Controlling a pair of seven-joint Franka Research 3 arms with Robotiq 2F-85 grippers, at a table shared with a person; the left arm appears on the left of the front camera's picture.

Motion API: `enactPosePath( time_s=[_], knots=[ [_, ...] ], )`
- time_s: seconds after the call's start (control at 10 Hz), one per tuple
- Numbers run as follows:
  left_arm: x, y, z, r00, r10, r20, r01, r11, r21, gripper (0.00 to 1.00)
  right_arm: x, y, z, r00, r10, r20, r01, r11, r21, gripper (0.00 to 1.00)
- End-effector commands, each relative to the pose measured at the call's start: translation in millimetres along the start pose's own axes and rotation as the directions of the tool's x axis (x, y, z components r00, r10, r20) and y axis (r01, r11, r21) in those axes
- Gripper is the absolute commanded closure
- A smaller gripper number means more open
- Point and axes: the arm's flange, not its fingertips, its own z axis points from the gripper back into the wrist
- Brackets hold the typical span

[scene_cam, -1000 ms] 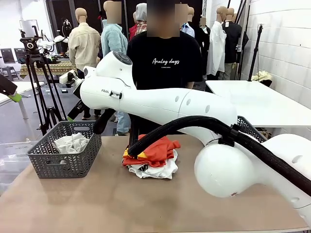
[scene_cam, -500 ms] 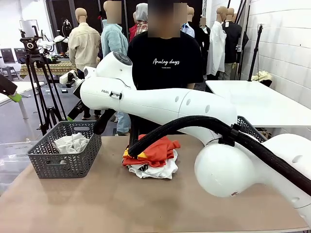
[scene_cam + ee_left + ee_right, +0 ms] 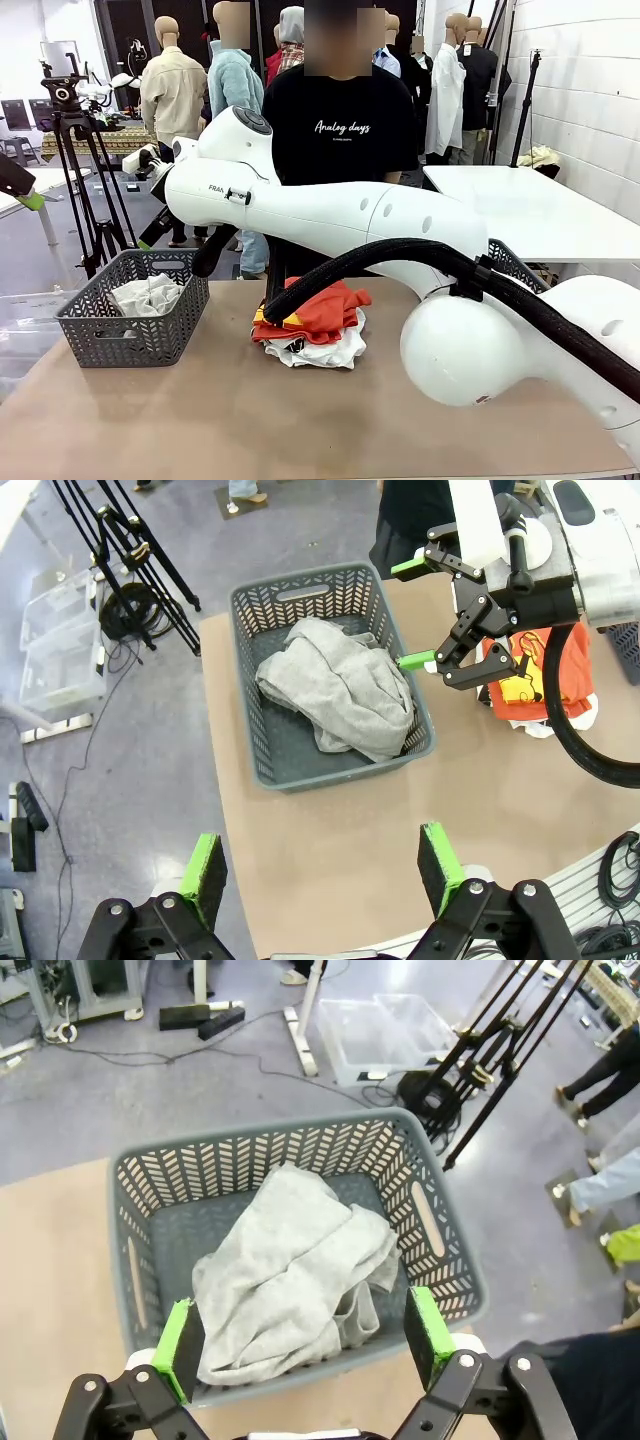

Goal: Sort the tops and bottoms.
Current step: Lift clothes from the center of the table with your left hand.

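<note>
1. Left claw (image 3: 322,870) hangs high above the left end of the brown surface (image 3: 230,410), its green pads spread wide and nothing between them.
2. Below it, at the left, stands one dark grey plastic lattice basket (image 3: 340,765). One crumpled grey cloth T-shirt (image 3: 335,695) lies inside it.
3. Right claw (image 3: 305,1338) hovers directly over that basket, released and empty, apart from the grey cloth beneath it.
4. At the middle of the surface lies the unsorted pile. One orange-red cloth T-shirt with a yellow and black print (image 3: 325,308) is on top, with white cloth (image 3: 325,352) bunched under it. How many garments the white cloth makes up cannot be told.
5. At the right, a corner of a second lattice basket (image 3: 508,262) shows behind the right arm, so the baskets number two. What it contains is hidden.
6. Judging by this, one top is sorted and the work is between garments, early on.
7. The next move likely calls for a claw to travel right to the pile. It should pinch only the orange-red layer and lift it free of the white cloth below.
</note>
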Motion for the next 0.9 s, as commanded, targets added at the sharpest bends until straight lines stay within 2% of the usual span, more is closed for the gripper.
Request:
enactPosePath(
  time_s=[0.0, 0.2, 0.3, 0.4, 0.8],
  knots=[
    [0, 0, 0, 1.000, -0.001, -0.001, 0.001, 1.000, -0.001, 0.00, 0, 0, -1, 1.000, 0.004, 0.006, -0.004, 1.000, -0.003, 0.00],
    [0, 0, 0, 1.000, -0.001, -0.001, 0.001, 1.000, -0.001, 0.00, 0, 0, 0, 1.000, 0.000, 0.000, 0.000, 1.000, 0.000, 0.00],
    [0, 0, 0, 1.000, -0.001, -0.001, 0.001, 1.000, -0.001, 0.00, -5, 15, 32, 0.999, 0.026, -0.019, -0.027, 0.997, -0.067, 0.00],
    [0, 0, 0, 1.000, -0.001, -0.001, 0.001, 1.000, -0.001, 0.00, -7, 23, 85, 0.998, 0.048, -0.048, -0.055, 0.989, -0.141, 0.00],
    [0, 0, 0, 1.000, -0.001, -0.001, 0.001, 1.000, -0.001, 0.00, -79, 26, 247, 0.987, -0.097, -0.127, 0.065, 0.970, -0.235, 0.00]
  ],
)
